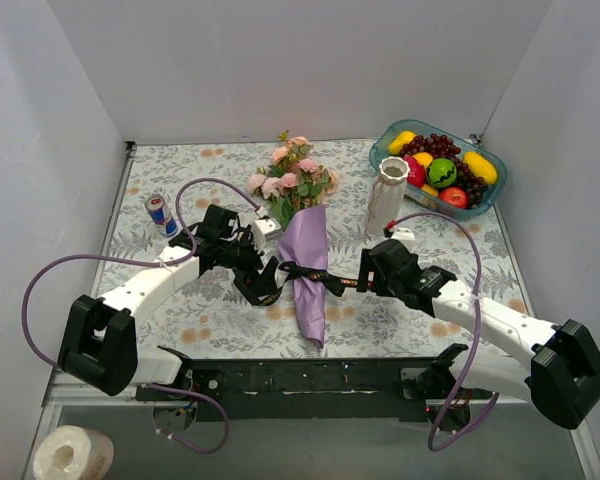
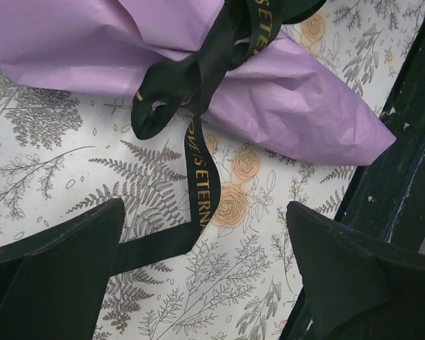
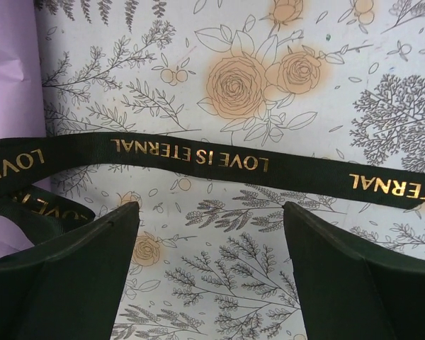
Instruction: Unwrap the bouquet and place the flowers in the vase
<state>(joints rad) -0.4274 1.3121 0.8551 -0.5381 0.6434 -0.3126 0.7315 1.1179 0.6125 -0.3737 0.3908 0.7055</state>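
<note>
Untying step: the bouquet (image 1: 308,250) is lying mid-way across the surface (image 1: 210,330), still tied. The left pincer (image 2: 205,204) and right pincer (image 3: 211,205) are both gaping over its ribbon (image 3: 198,159). Next, the right one likely needs to be clamping a tail and pulling.

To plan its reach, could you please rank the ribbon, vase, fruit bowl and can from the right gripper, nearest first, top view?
1. Ribbon, at the right gripper.
2. Vase, behind it.
3. Fruit bowl, back right.
4. Can, far left.
</note>
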